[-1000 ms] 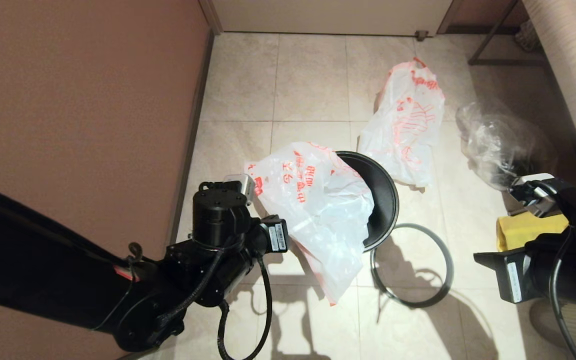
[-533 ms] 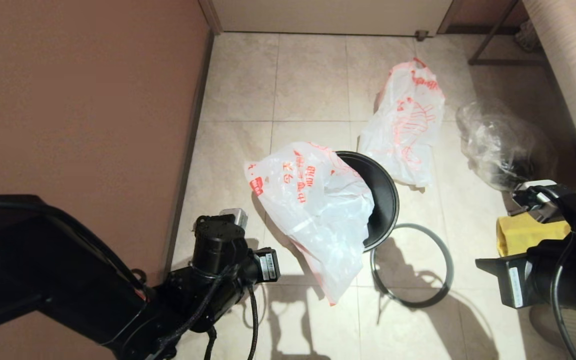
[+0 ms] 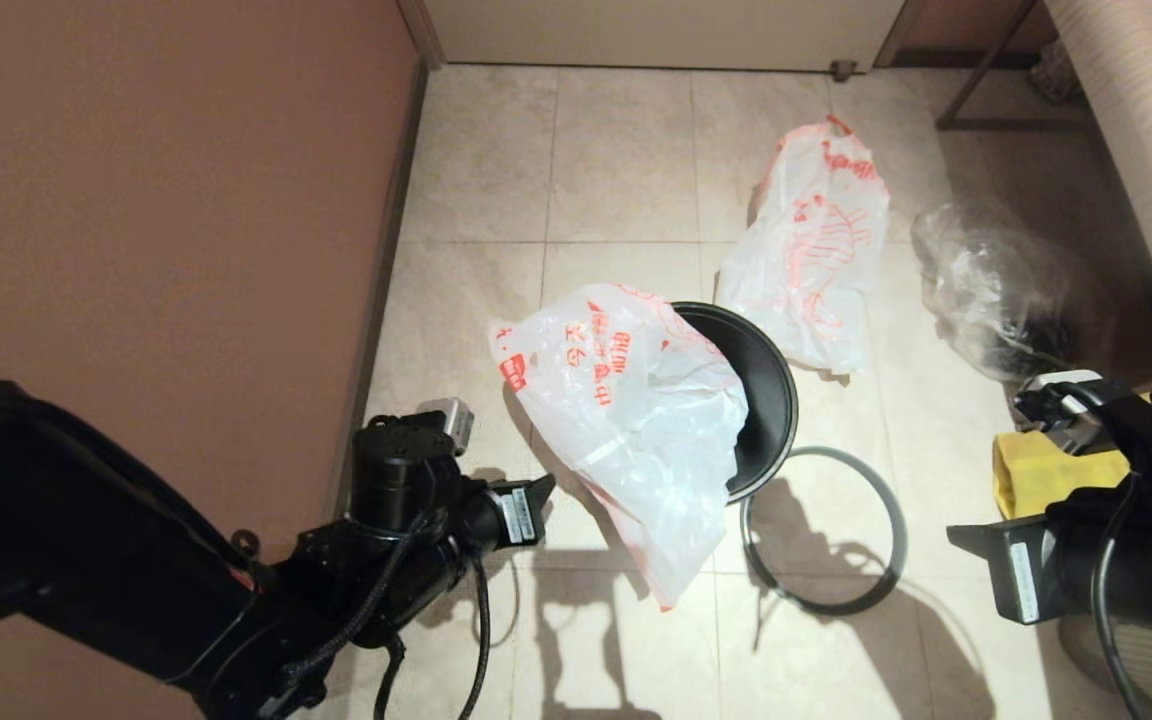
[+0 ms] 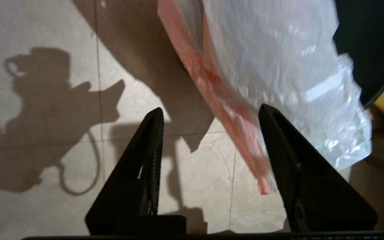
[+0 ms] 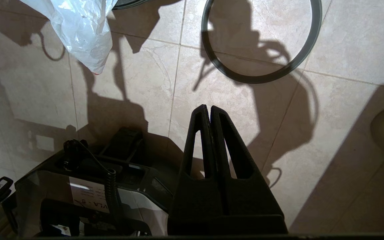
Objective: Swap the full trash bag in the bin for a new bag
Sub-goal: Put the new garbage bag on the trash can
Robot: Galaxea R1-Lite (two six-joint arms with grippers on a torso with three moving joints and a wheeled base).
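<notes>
A: Beige floor tiles (image 3: 626, 150), brown wall (image 3: 156, 200) on the robot's left, pale door at the far end. Where was the bin?

B: Middle of the floor. The bin (image 3: 761, 400) was black and round; its grey ring rim (image 3: 824, 528) lay flat on the tiles just beside it, on the near side, off the bin.

A: New bag?

B: The new bag (image 3: 626, 420) was draped over the bin's left edge, limp, red characters up. Its lower end hung down past the bin to the floor. Part of the bin's dark inside still showed on the right.

A: Left gripper?

B: The left gripper (image 4: 210, 115) sat low beside the wall, just left of the new bag. Fingers spread apart, nothing between them gripped. In the left wrist view the bag's pink-red band ran down past one finger (image 4: 298, 173); touching or not, I couldn't tell.

A: Full bag?

B: The full trash bag (image 3: 816, 250) lay on the floor beyond the bin, up against its far-right side, red line drawing on it.

A: Right side?

B: The right gripper (image 5: 209, 110) was idle at the right, fingers pressed together, empty, over bare tile near the ring. A clear bag (image 3: 996, 290) and a yellow bag (image 3: 1046, 470) sat further right.
</notes>
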